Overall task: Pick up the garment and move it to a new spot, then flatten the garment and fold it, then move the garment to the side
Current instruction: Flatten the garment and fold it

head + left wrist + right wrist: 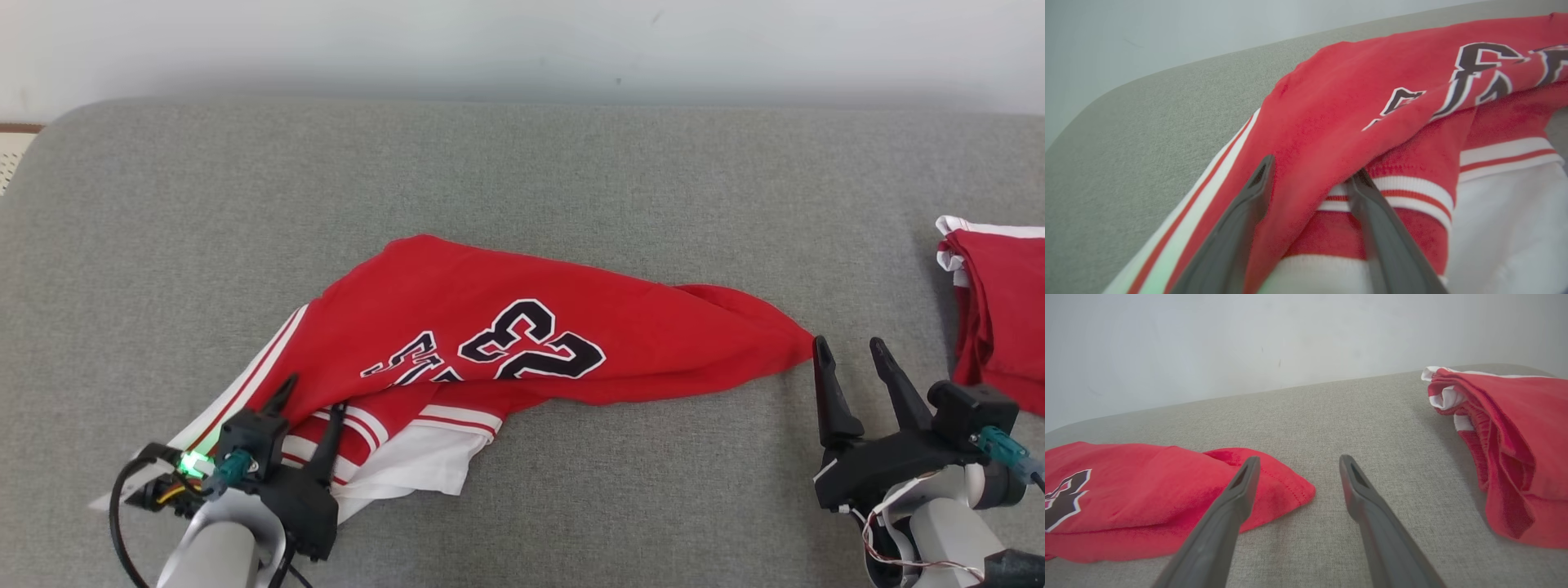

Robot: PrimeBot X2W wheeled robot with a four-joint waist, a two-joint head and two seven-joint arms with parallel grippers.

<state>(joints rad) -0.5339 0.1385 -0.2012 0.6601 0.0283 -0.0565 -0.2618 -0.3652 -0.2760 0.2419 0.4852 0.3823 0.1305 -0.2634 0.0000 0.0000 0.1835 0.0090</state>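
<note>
Garment (522,327) lies crumpled mid-left on the table (571,180), 23 showing; left pincer (315,392) apart, astride its near-left striped fold, right pincer (847,341) apart, empty, just beside its right tip: flattening likely in hand, next needs both clamping edges and drawing outward.

light: bright, even, diffuse | shadows: soft, faint | focus: wrist foregrounds blurred | glare: little

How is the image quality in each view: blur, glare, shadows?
Head view: soft even light, green lamp glowing by the left gripper. Left wrist view: jersey slightly blurred, green tint at bottom. Right wrist view: sharp, soft shadow beside the folded garment.
</note>
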